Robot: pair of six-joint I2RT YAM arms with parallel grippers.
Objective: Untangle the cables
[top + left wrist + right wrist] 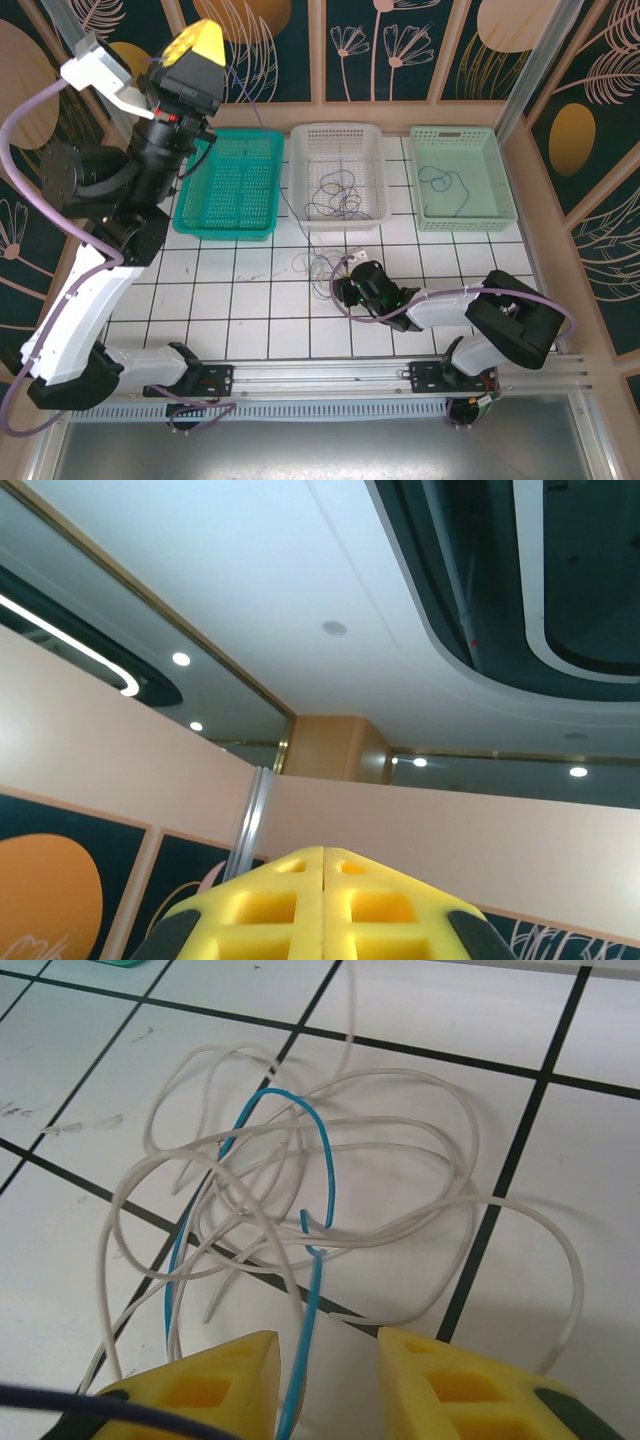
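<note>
Closing on one strand alone is what this step wants. The right tool (325,1342) sits low over the counter (560,1090) with its yellow fingers partly apart. A blue wire (327,1160) runs up through the gap toward twelve o'clock, and I judge that nothing is pinched yet. The fingers should settle squarely on the blue strand's straight lower run, short of where it hooks into the white wires (200,1053), so that no white loop at eleven o'clock is caught with it. The pull should then go slowly back toward six o'clock, away from the knot, with an eye on the blue hook in the middle, which could snag a white loop.

A dark wire (60,1397) crosses at seven o'clock, just in front of the left finger, and should stay out of the grip. From above, that strand looks to climb toward ten o'clock to the left tool (205,40), which is raised high with its fingers pressed together, seemingly pinching it. Holding that arm steady should keep the strand taut and lifted.

The tangle (330,270) lies on the counter at six o'clock from the white basket (338,128), where more wire sits. One strand lies in the pale green basket (455,132) at two o'clock.
</note>
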